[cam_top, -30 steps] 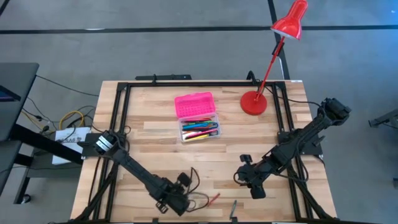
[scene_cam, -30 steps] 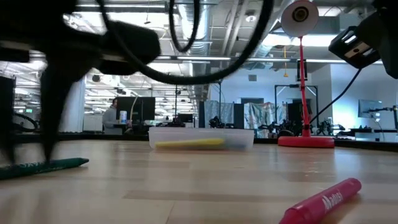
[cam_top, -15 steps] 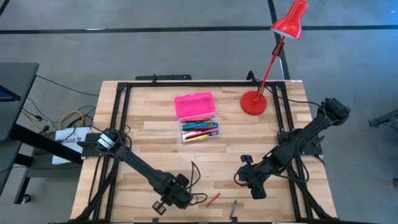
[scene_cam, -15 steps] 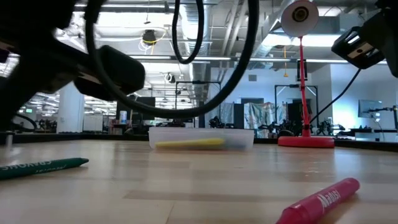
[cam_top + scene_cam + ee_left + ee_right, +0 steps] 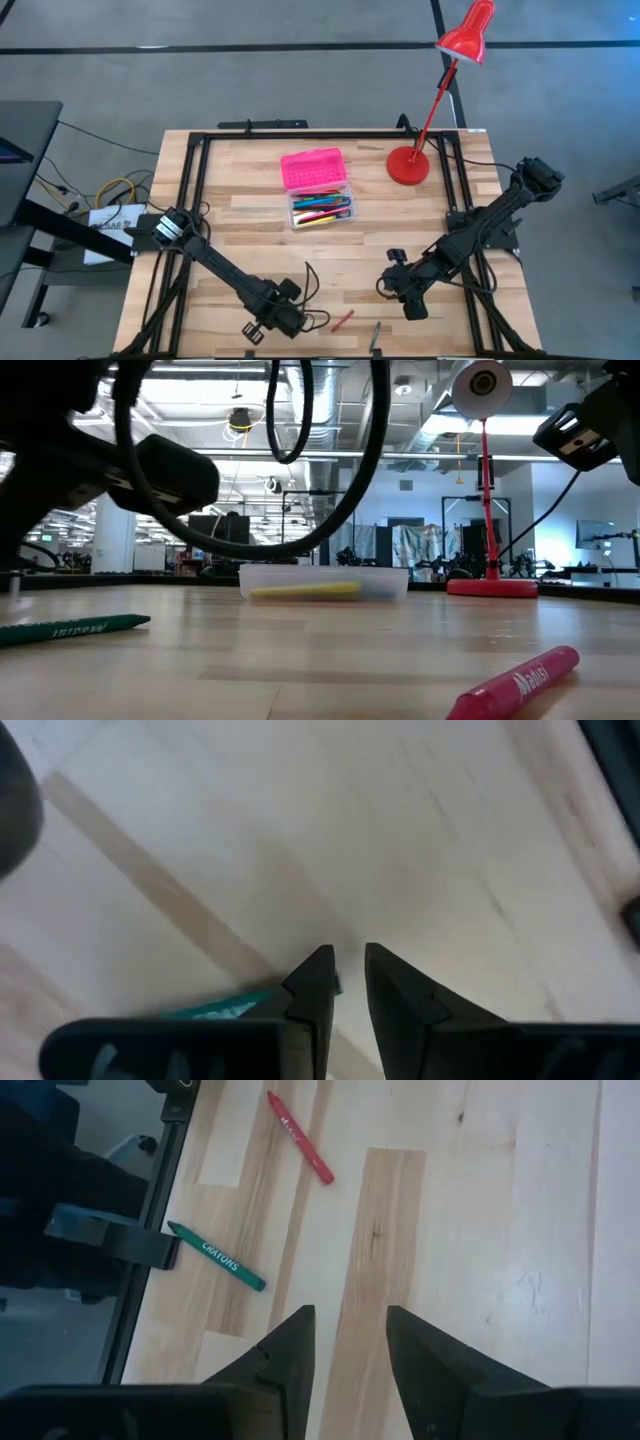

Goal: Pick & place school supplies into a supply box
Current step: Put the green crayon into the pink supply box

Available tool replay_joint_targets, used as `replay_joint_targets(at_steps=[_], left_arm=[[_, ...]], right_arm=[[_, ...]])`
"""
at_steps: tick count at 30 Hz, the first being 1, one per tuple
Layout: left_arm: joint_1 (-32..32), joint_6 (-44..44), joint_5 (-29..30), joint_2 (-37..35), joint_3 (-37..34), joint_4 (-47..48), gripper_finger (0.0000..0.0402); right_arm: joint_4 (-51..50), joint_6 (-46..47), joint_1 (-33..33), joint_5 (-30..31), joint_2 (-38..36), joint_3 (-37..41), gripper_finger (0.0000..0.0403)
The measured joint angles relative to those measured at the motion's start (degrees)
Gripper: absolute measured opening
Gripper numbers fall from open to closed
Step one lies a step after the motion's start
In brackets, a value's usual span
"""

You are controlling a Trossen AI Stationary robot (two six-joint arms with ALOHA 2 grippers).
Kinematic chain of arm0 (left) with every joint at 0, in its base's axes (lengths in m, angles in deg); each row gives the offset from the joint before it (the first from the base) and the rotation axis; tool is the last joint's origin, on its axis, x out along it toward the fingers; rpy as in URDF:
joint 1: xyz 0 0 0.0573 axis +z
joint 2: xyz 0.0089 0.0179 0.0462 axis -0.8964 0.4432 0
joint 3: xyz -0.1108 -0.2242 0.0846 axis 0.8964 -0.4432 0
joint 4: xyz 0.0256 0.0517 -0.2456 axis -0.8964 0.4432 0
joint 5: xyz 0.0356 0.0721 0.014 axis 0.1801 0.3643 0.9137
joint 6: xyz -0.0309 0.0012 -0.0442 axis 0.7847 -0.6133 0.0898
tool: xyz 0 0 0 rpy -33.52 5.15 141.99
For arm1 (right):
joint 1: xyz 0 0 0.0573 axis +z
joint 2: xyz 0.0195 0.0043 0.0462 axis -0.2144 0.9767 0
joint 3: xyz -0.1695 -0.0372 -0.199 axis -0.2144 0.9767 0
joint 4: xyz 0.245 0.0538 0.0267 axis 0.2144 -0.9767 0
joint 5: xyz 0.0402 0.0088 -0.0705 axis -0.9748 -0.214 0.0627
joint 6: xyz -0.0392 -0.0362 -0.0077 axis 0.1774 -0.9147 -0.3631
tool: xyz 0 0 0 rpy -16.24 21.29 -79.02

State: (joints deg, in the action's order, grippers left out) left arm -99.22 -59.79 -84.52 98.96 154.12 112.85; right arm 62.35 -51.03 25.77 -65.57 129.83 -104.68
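The supply box stands open mid-table, its clear base (image 5: pixel 320 210) full of coloured pens and its pink lid (image 5: pixel 313 168) folded back; the low view shows the base (image 5: pixel 323 582). A red crayon (image 5: pixel 343 320) and a green crayon (image 5: pixel 376 335) lie flat near the near edge, ahead of my right gripper (image 5: pixel 352 1325), which is open and hovers over bare wood (image 5: pixel 405 298). My left gripper (image 5: pixel 275 320) is low by the near edge, its fingers a narrow gap apart (image 5: pixel 350 970). A green crayon (image 5: pixel 75 628) lies on the table beside it. My left gripper points down at the table. A green crayon's end (image 5: pixel 235 1008) shows from behind one finger (image 5: pixel 315 982), in the gap between the two. I cannot tell whether that finger touches it.
The red desk lamp's base (image 5: pixel 408 165) stands right of the box near the far edge, its stem leaning over the table's corner (image 5: pixel 490 587). A black frame rail (image 5: pixel 168 1170) and bracket (image 5: pixel 110 1240) run along the near edge by the crayons. Bare wood lies between the box and both grippers.
My left gripper has moved toward the table's left edge and drawn away from the green crayon it stood over a second ago. That crayon stays on the table but has rolled and shifted slightly. My right arm has kept still.
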Motion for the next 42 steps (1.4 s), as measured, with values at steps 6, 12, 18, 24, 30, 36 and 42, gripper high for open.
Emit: replay_joint_targets(at_steps=[6,12,18,24,30,36,42], left_arm=[[-0.2,0.5,-2.5,0.0,0.0,0.0,0.0054],[-0.3,0.6,-2.8,0.0,0.0,0.7,0.0053],[-0.5,0.0,-3.3,0.0,0.0,2.5,0.0014],[-0.5,-0.1,0.6,0.3,0.0,3.0,0.0005],[-0.5,-0.1,0.0,1.1,0.2,4.9,0.0002],[-0.5,0.2,-0.1,1.2,0.2,5.9,0.0002],[-0.6,0.6,-0.1,1.3,0.2,7.5,0.0002]], right_arm=[[0.0,0.5,0.0,0.0,0.0,0.0,0.0118],[0.1,0.5,0.0,0.0,0.0,0.0,0.0118],[0.1,0.5,0.0,1.1,0.0,0.0,0.0118],[0.1,0.5,0.0,1.5,0.0,0.0,0.0118],[0.1,0.5,0.0,1.5,0.0,0.0,0.0118],[0.1,0.5,0.0,1.5,0.0,0.0,0.0118],[0.0,0.4,0.0,1.5,0.0,0.0,0.0118]])
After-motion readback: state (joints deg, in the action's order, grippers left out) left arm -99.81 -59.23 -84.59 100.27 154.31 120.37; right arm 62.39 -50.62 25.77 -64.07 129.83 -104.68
